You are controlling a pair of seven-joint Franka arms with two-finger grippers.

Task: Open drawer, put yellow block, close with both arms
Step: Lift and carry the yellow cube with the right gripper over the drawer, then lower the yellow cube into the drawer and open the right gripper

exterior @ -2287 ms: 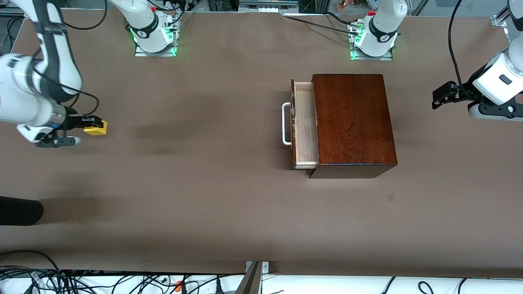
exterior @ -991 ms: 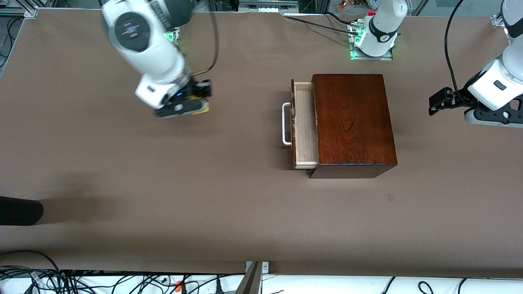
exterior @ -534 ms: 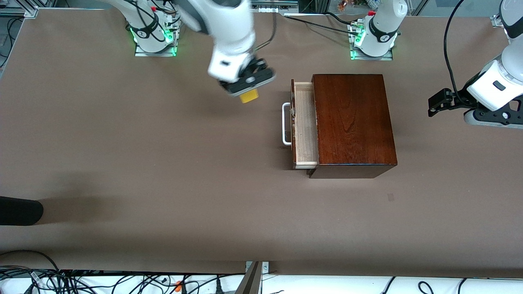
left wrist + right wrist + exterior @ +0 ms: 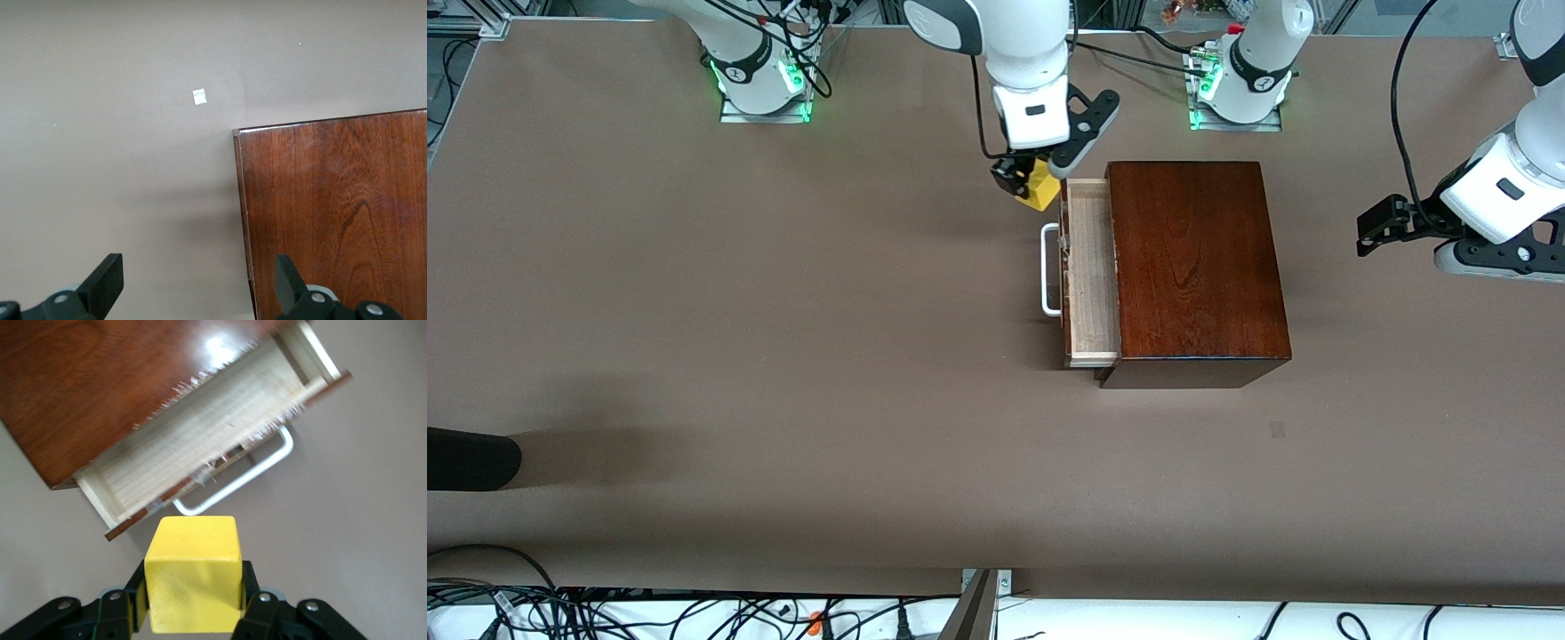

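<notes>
Table (image 4: 783, 373) surface, brown, is filling most of the front view, and a black rounded object (image 4: 467, 458) is poking in at the lower left edge of the frame. At the upper middle of the frame the right arm is reaching down from the top edge, and the right claw (image 4: 1029, 182) is gripping the yellow block (image 4: 1039, 190) tightly between its fingers, holding it in the air over the table just beside the upper corner of the drawer (image 4: 1089, 267). In the right wrist view the yellow block (image 4: 193, 582) is sitting clamped between the two black fingers (image 4: 259, 608), with the drawer (image 4: 200, 447) showing above it in the frame, pulled partly out, its pale wooden tray bare and its white handle (image 4: 243, 480) facing the block. In the front view the handle (image 4: 1048, 269) is sticking out from the drawer's dark front, and the wooden box (image 4: 1196, 267) is standing at the centre right of the frame. At the right edge of the frame the left arm is waiting, and the left claw (image 4: 1376, 227) is hanging over the table near the box; in the left wrist view the left claw (image 4: 200, 287) is showing its fingers (image 4: 107, 283) spread wide apart, holding nothing, with the corner of the wooden box (image 4: 333, 213) under it.
</notes>
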